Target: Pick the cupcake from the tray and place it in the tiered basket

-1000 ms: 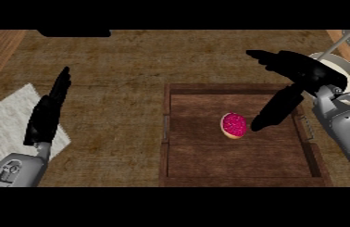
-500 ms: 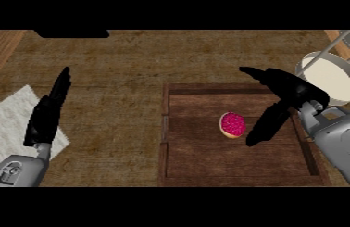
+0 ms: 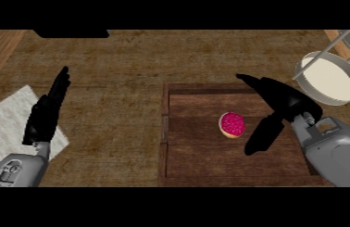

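**Counter inventory: hand poised beside cupcake on tray**

Counter [image 3: 130, 73]: brown wooden top filling the view.

Tray [image 3: 205, 161]: dark wooden, planked, with a raised rim, right of centre on the counter.

Tiered basket [image 3: 327, 78]: pale round bowl on a light frame, at the right edge, beyond the tray's far right corner.

Cloth [image 3: 17, 115]: pale grey, at the left edge, partly under the left forearm.

Right hand [image 3: 284, 103]: over the tray's right part, open, fingers reaching toward the far side, straight and together, thumb angled down just right of the cupcake, not touching it.

Left hand [image 3: 48, 112]: at the left, resting, fingers straight, pressed together, pointing away.

Cupcake [image 3: 232, 124]: pink-topped, pale base, near the tray's middle.
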Robot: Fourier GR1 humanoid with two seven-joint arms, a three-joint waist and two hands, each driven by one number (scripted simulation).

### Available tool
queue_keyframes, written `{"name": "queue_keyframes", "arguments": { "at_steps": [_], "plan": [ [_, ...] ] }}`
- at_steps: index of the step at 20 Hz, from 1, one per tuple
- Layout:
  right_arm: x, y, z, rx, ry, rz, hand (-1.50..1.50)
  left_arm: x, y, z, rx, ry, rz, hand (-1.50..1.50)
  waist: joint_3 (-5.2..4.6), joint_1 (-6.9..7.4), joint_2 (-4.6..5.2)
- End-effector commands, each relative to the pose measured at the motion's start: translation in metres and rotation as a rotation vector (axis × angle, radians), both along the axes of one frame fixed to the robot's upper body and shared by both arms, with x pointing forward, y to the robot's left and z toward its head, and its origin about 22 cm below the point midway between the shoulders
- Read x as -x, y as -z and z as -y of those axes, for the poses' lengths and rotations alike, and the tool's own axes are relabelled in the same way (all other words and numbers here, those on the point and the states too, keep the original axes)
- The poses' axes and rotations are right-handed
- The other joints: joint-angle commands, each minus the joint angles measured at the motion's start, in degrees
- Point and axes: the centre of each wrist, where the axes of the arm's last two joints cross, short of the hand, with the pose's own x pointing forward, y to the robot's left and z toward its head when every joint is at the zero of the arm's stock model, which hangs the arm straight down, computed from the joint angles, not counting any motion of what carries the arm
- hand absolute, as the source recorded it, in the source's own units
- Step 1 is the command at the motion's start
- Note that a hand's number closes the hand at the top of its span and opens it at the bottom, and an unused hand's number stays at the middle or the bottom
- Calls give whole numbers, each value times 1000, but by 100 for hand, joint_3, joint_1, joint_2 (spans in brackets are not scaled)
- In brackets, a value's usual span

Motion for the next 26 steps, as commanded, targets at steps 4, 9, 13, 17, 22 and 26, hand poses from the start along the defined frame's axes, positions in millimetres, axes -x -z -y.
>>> {"name": "queue_keyframes", "arguments": {
  "at_steps": [4, 9, 13, 17, 22, 26],
  "plan": [
    [11, 6, -25, 120, 36, -30, -150, -1, -1, -6, -15, -3, 27, 0, 0, 14, 1],
    [8, 16, -15, 116, 39, -58, -150, 5, -13, -12, -6, 6, 1, 0, 2, 22, 1],
    [12, 21, -23, 124, 48, -74, -150, 15, 3, -5, 4, 13, -16, 0, 1, 30, -1],
    [-4, 50, -13, 111, 68, -67, -150, 8, 3, -3, 2, -13, 21, 0, 3, 36, 13],
    [6, 44, -19, 111, 39, -99, -150, -8, -15, -7, 8, -15, 17, 0, 1, -9, 5],
    [-8, 56, -15, 98, 52, -108, -150, 2, 5, 3, 16, -11, 3, 0, 2, 3, 8]
  ]
}}
